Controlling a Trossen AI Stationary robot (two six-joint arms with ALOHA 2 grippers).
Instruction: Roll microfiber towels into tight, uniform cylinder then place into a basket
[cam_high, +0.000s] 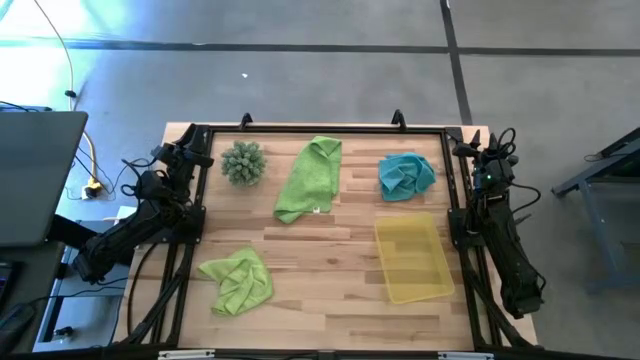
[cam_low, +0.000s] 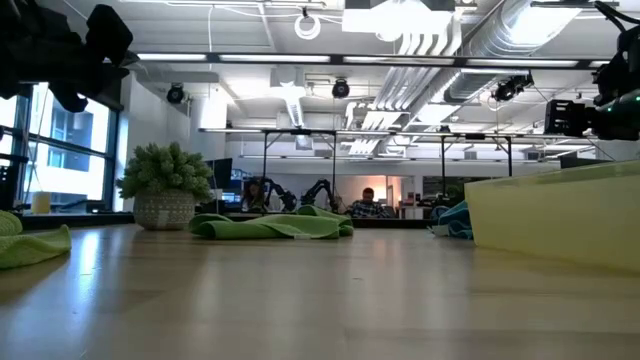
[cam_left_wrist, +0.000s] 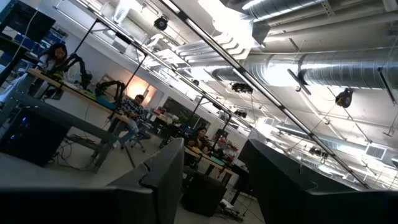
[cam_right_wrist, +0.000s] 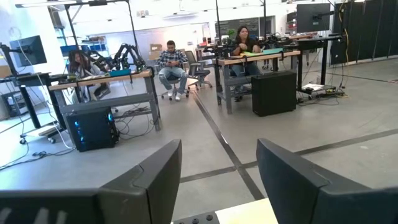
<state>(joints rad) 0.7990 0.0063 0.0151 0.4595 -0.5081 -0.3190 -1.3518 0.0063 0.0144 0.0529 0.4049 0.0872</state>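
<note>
Basically nothing is started yet, so the step in hand is picking a first towel and flattening it. Taking the basket (cam_high: 412, 260) as landmark and going left to right: the left gripper (cam_high: 193, 150) is parked far left of the basket at the table's back-left corner, fingers spread apart and empty. The crumpled green towel (cam_high: 238, 281) lies well left of the basket near the front edge. The spiky plant ball (cam_high: 243, 162) sits back-left of the basket, and the long green towel (cam_high: 310, 178) lies left of and behind the basket, roughly mid-table, partly spread. The teal towel (cam_high: 406, 174) is bunched just behind the basket, apart from it. The right gripper (cam_high: 478, 150) is parked behind and right of the basket at the back-right corner, fingers half open and empty. To do it well, I'd start on the long green towel: pinch two corners, pull it flat and square, then roll from one short edge with even tension. Its folds look doubled at the far end, though that's hard to tell from above.
</note>
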